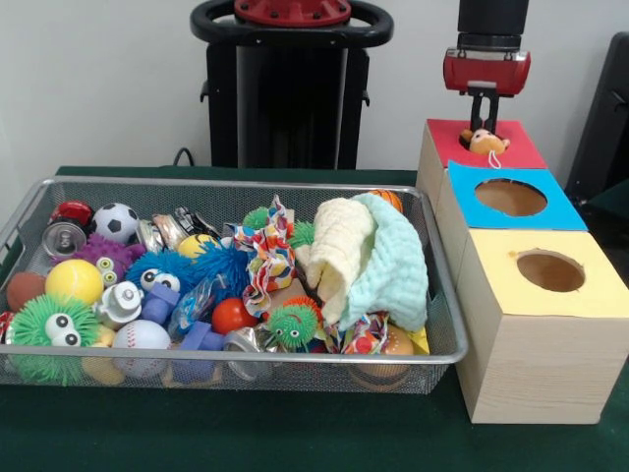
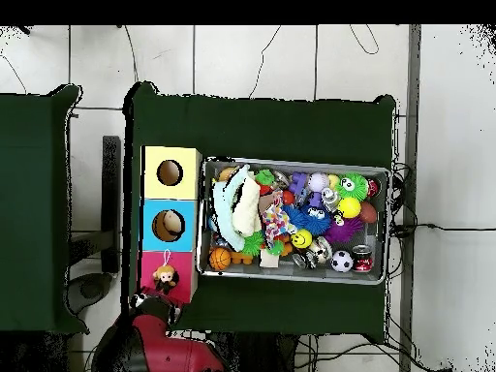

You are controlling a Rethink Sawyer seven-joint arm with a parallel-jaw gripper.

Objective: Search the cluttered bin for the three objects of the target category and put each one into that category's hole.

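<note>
Front view: a wire bin (image 1: pixel 432 295) fills the left and centre of the frame on a dark green counter (image 1: pixel 295 438). It is heaped with spiky balls, a soccer ball (image 1: pixel 116 222), a baseball (image 1: pixel 142 337), a yellow ball (image 1: pixel 74 280), drink cans, and two folded cloths, one cream (image 1: pixel 339 251) and one pale green (image 1: pixel 398 265). At the right stands a row of three wooden boxes, each with a round hole in a coloured top: yellow (image 1: pixel 590 290) nearest the lower edge, blue (image 1: pixel 560 211) in the middle, red (image 1: pixel 521 147) farthest up. A small plush toy (image 1: pixel 486 142) with a dangling cord sits at the hole of the red box. The claw (image 1: pixel 485 120) hangs directly over the toy, in the upper right of the frame; whether its fingers grip the toy or stand apart from it cannot be told.

Overhead view: the boxes form a column at centre left, yellow (image 2: pixel 189 160) uppermost, blue (image 2: pixel 150 237) next, red (image 2: pixel 150 263) lowest, beside the bin (image 2: pixel 291 274). The plush toy (image 2: pixel 165 280) lies on the red top. A pale object shows inside the blue box's hole. The red arm (image 2: pixel 160 354) enters from the lower edge.
</note>
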